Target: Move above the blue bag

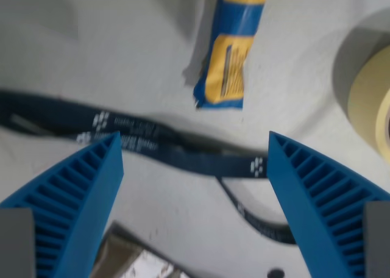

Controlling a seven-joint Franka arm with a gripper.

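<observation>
Wrist view first: the ribbed blue plastic gripper (195,150) is being held wide open, nothing being gripped between its fingers. The blue and yellow crinkly bag (228,52) is being shown up top, just beyond the fingertips, lying on the pale grey table (122,40). A dark navy printed strap (152,141) is being stretched across under the gap, and a cream tape roll (372,101) is being cut off at the wrist view's right.

A: Can any writing be read?

B: None. The blue bag (230,52) has a yellow panel with dark lines of print, too blurred to make out.

A: And the dark strap (183,151)?

B: White printed marks repeat along it, small blocky logos with lettering beside them, but no word is legible.
</observation>
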